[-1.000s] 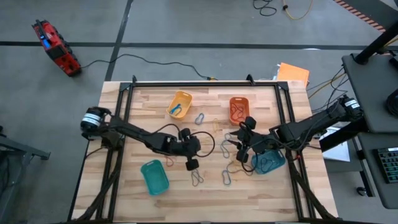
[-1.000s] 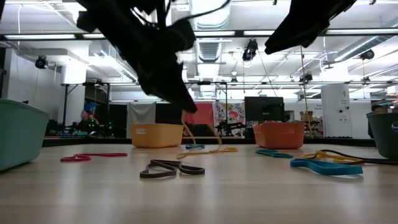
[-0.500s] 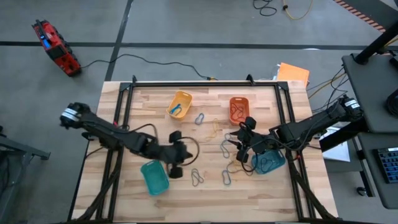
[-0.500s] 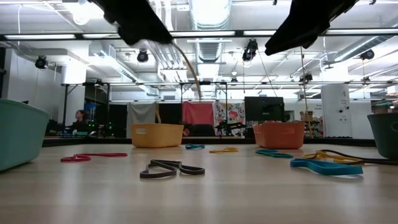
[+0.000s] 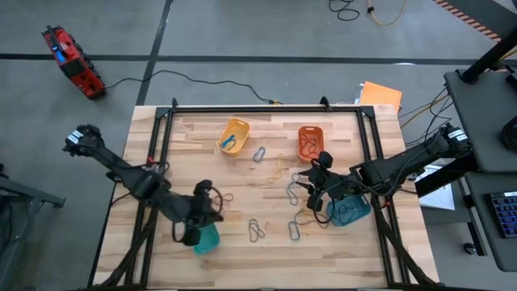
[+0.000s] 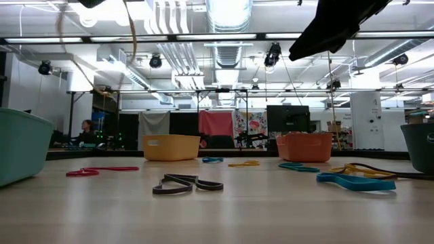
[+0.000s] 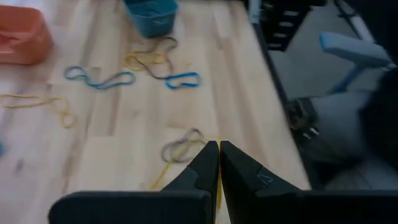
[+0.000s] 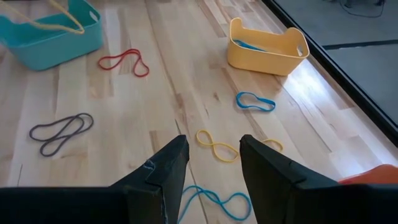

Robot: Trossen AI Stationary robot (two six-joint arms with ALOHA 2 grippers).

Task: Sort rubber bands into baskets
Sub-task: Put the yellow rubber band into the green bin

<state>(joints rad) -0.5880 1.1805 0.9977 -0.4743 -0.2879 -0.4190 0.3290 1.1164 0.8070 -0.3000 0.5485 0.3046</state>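
My left gripper is shut on a thin yellow rubber band above the teal-green basket. My right gripper is open and empty, above the table beside the blue-teal basket. The yellow basket holds a blue band, and the orange basket holds bands. Loose bands lie flat on the table: red, grey, yellow and blue. My left gripper pinches the yellow band between its two shut fingertips. The band hangs below the fingers as a slack loop, clear of the table, with its lower end over the teal-green basket. Which part of the loop is held does not show.
More bands lie between the arms: grey ones, blue ones and a tangle of yellow and blue by the blue-teal basket. The black frame rails run along the table's edges. Bare wood shows near the front edge.
My left gripper has gone from the table's middle toward the left and near edges and up, to above the teal-green basket. It stays shut on the yellow band. The band has been lifted clear of the table and now hangs over that basket.
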